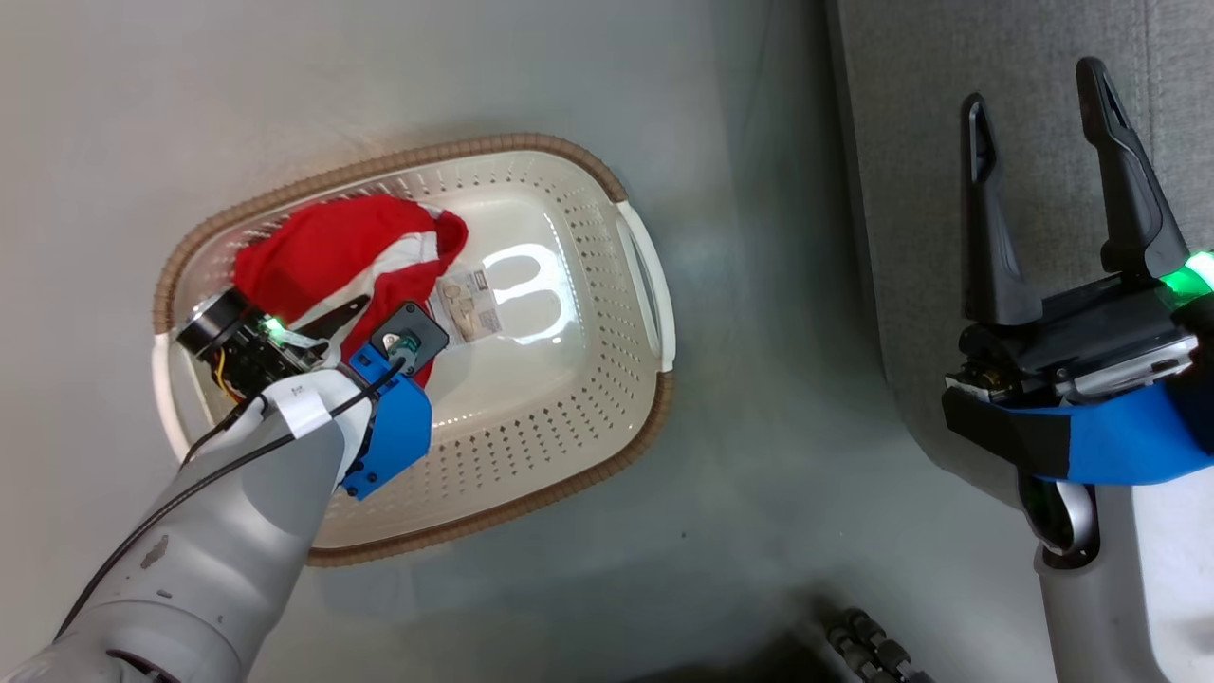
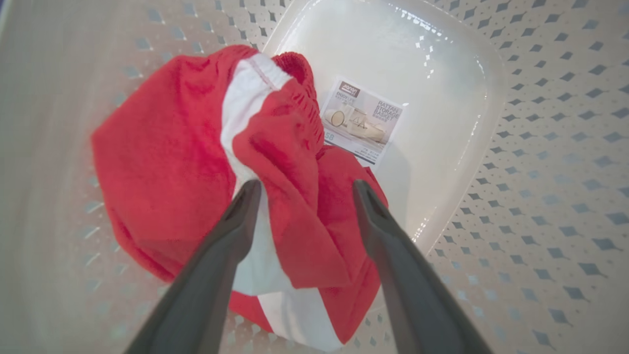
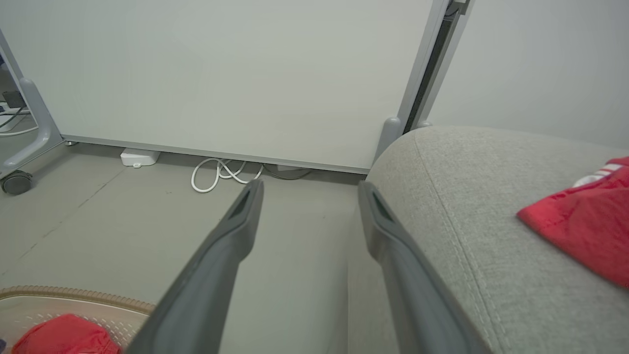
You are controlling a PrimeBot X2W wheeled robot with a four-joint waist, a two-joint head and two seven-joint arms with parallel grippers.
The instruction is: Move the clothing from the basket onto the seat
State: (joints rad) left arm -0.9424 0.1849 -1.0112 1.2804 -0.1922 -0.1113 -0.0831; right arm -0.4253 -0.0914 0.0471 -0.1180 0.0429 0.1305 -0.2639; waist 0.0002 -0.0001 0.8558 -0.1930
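1. Head view: the striped red garment (image 1: 322,256) sits at the left end of the basket (image 1: 569,417). The right gripper (image 1: 1034,85) hangs wide open and empty above the seat (image 1: 910,190).
2. Left wrist view: the left gripper (image 2: 307,189), spread wide and empty, brackets a raised fold. I'd say the pickup is in hand: lower, then pinch.
3. Right wrist view: another red piece (image 3: 585,231) lies on the seat.

We carry pale grey forearms (image 1: 218,550), blue wrist housings (image 1: 394,432), a black cable (image 1: 247,457) with white tag (image 1: 302,406), dark tapered fingers (image 1: 1129,180), green light (image 1: 1186,280) at three o'clock.
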